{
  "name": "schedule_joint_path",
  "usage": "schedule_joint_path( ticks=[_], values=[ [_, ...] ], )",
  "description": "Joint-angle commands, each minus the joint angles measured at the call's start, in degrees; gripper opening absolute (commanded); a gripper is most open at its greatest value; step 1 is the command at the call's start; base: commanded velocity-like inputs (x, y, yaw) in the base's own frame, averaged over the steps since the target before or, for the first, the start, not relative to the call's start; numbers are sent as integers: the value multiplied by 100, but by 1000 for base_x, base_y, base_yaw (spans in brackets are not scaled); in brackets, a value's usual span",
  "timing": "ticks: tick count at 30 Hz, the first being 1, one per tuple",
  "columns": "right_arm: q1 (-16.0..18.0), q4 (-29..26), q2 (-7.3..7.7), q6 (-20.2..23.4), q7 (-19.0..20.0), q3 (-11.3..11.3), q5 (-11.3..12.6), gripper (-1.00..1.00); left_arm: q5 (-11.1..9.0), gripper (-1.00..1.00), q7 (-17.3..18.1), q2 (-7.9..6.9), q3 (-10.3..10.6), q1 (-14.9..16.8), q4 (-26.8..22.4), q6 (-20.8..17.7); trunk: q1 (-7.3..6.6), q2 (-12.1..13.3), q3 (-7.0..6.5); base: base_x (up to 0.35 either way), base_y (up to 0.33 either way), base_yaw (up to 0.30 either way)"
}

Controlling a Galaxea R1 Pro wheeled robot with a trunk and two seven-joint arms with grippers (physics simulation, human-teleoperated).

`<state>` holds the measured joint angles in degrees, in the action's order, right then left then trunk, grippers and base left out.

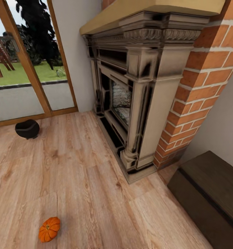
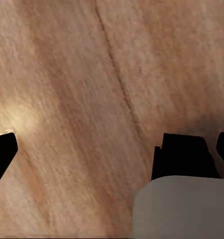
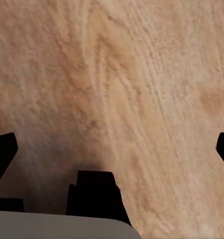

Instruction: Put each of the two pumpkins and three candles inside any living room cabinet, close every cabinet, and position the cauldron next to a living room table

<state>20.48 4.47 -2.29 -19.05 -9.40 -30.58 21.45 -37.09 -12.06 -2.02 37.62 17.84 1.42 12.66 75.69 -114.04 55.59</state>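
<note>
One orange pumpkin [image 1: 49,229] lies on the wooden floor at the near left of the head view. Farther back on the left, a black cauldron [image 1: 27,129] stands on the floor in front of the glass door. A corner of the dark-brown cabinet [image 1: 213,186] shows at the lower right, its front shut as far as I can see. The candles and the table are out of view. My left gripper [image 2: 112,149] is open over bare floorboards, and my right gripper [image 3: 112,152] is also open over the floor, both empty.
A black columned fireplace [image 1: 137,90] with a brick chimney side [image 1: 199,93] fills the middle and right. A wood-framed glass door [image 1: 26,69] to the garden is at the back left. Wooden floor [image 1: 88,180] stretches between the pumpkin, cauldron and cabinet.
</note>
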Motion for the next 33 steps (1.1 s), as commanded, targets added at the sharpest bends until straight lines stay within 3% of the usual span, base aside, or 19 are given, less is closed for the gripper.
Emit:
schedule_joint_path(
  ticks=[1, 33],
  values=[
    [0, 0, 0, -1, 0, 0, 0, 100, 0, 100, -1, 0, 0, 0, 2, 0, 0, 0, 0, -100, 0, 286],
    [0, 1, -7, -3, -1, 0, 11, 100, -2, 100, 1, 3, -2, 0, 6, -8, 0, 0, 0, -6, 0, 286]
  ],
)
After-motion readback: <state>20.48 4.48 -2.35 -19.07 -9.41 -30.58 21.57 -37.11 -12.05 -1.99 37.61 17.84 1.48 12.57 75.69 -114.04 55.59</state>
